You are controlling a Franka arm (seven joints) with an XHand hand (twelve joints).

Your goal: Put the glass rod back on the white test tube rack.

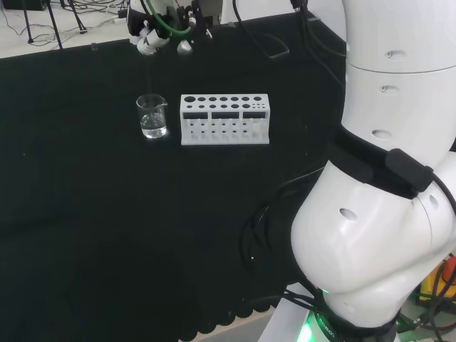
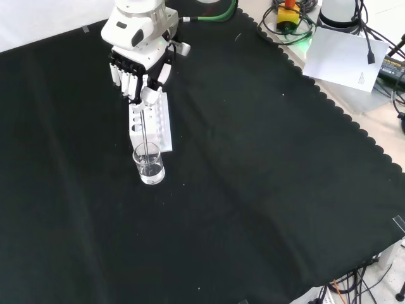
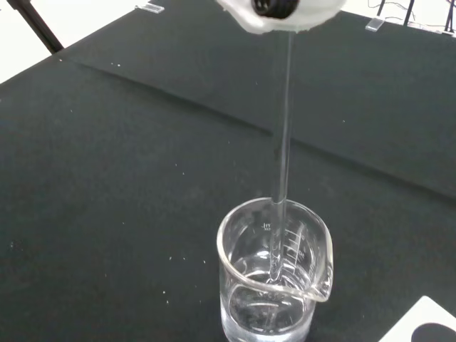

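While the black and white robot hand [image 2: 140, 66] is curled around its top, the thin clear glass rod [image 3: 282, 142] is held upright, its lower end dipped in the small clear glass beaker [image 3: 274, 274], just beside the white plastic test tube rack [image 1: 224, 119].

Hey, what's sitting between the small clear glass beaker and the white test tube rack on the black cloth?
Nothing: in the head view a narrow strip of bare black cloth separates the small clear glass beaker from the white test tube rack.
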